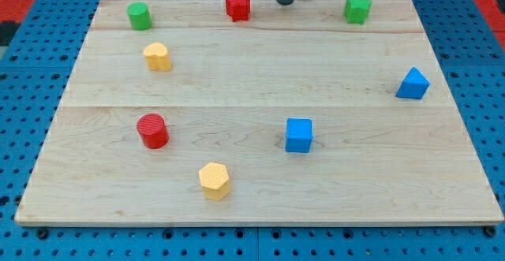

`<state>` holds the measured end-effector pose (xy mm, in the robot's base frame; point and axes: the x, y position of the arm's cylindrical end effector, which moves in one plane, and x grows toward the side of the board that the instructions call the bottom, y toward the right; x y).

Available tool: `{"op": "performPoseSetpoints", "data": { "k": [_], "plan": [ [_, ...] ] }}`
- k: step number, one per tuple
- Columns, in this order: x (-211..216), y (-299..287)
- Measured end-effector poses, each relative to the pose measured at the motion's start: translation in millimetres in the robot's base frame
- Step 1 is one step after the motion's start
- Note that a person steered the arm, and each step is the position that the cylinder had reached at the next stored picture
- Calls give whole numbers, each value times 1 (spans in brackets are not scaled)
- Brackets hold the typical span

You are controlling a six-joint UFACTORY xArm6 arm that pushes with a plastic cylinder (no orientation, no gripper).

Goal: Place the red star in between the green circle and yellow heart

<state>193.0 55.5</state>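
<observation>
The red star (pixel 237 6) sits near the top edge of the wooden board, left of centre. My tip (pixel 285 2) is just to the right of it, a short gap apart. The green circle (pixel 140 15) is at the top left corner. The yellow heart (pixel 157 57) lies just below and right of the green circle. The rod enters from the view's top.
A green star (pixel 357 9) is at the top right. A blue triangle (pixel 413 83) is at the right edge. A blue cube (pixel 299 135), a red cylinder (pixel 153 131) and a yellow hexagon (pixel 215 180) lie in the lower half of the board (pixel 252 72).
</observation>
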Motion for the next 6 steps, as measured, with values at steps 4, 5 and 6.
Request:
{"op": "performPoseSetpoints", "data": {
  "k": [4,5,6],
  "plan": [
    [21,-110],
    [58,-145],
    [35,-145]
  ]
}}
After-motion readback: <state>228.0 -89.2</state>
